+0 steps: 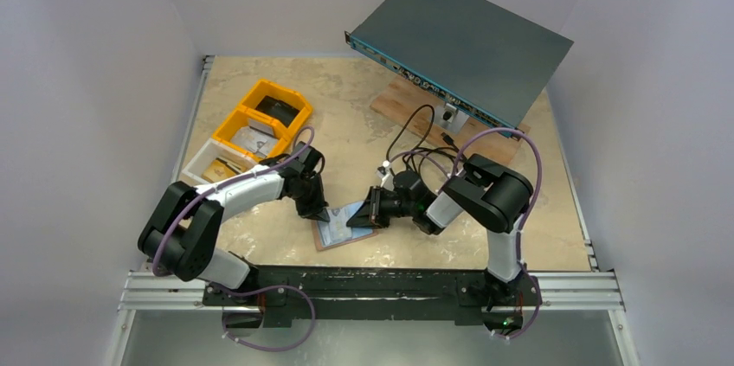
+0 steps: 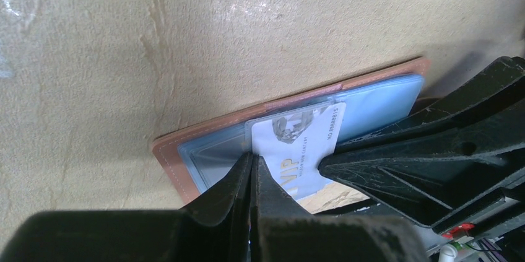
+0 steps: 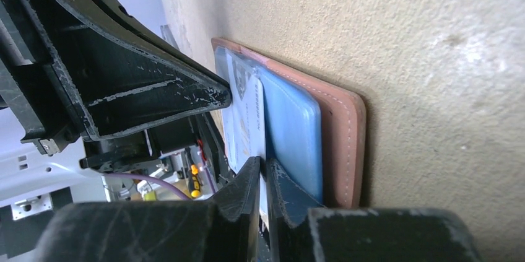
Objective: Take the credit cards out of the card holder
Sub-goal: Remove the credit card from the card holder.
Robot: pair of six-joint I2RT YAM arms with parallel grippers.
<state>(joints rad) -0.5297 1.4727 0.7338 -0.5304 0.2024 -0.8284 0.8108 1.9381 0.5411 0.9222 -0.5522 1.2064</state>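
The holder (image 1: 339, 234) is laid open on the surface (image 1: 381, 106), pale inside up. The left gripper (image 2: 252, 161) is closed, tips pressed on it. A white card (image 2: 306, 129), partly out, has the right gripper (image 3: 264, 172) closing on it.

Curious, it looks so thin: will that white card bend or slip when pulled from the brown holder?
Probably stiff, not floppy: the card lies flat where it pokes out of the holder. Its smooth face may slip. Thin, so likely light.

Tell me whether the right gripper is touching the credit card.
Touching. Right wrist view shows the credit card against the tips of the right gripper, still closing.
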